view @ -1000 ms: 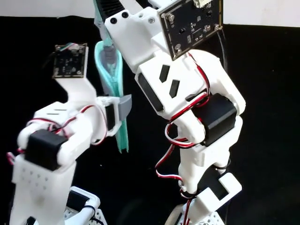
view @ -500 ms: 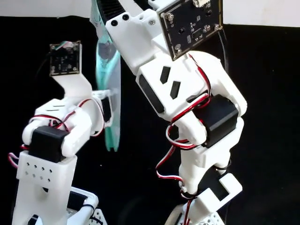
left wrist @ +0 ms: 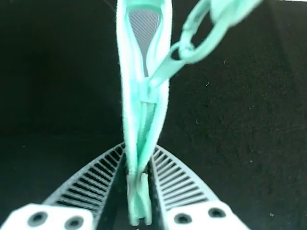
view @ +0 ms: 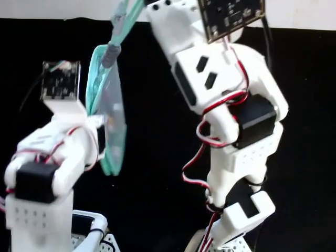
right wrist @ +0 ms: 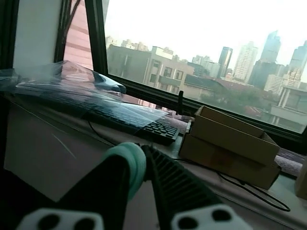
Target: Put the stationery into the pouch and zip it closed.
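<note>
Pouch: mint-green pouch (view: 107,121) hangs upright in the air between the 2 arms
Left hand: the left hand (left wrist: 139,152) is clamped on the pouch's lower edge, 1 finger on each side
Right hand: the right hand (right wrist: 140,154) is pinched on the pull loop (view: 123,23), just above the pouch
Handling: probably light, soft and floppy, and the thin sides would buckle
Best hold: the firmer bottom seam and the pull loop

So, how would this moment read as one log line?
left gripper: shut on pouch | right gripper: shut on zip pull | pouch: held up, zip partly open
</note>
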Tool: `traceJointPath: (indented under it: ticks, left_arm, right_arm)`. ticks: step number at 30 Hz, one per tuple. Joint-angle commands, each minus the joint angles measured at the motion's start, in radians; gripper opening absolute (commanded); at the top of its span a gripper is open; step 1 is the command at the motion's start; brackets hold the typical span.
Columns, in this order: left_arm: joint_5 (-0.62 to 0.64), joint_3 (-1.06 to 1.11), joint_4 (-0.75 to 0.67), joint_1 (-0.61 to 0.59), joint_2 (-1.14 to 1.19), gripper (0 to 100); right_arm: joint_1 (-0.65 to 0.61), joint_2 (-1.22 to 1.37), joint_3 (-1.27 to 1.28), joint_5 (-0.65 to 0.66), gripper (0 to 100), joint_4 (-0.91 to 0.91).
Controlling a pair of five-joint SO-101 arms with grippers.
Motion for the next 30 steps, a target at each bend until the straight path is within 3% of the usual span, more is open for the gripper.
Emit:
traceJointPath:
  ticks: [1,11,24,30]
  left_arm:
    - [-0.031,0.041,0.041,-0.031,-0.099,1]
    - [-0.069,0.114,0.176,-0.033,-0.325,1]
    - [-0.069,0.116,0.235,-0.033,-0.361,1]
    - [-0.069,0.116,0.235,-0.03,-0.361,1]
  right_arm:
    - [0.105,0.058,-0.024,0.003,0.5,-0.05]
    - [0.219,0.421,-0.027,0.008,0.5,-0.409]
    - [0.259,0.814,-0.03,0.009,0.5,-0.782]
    - [0.306,0.872,-0.03,0.009,0.5,-0.834]
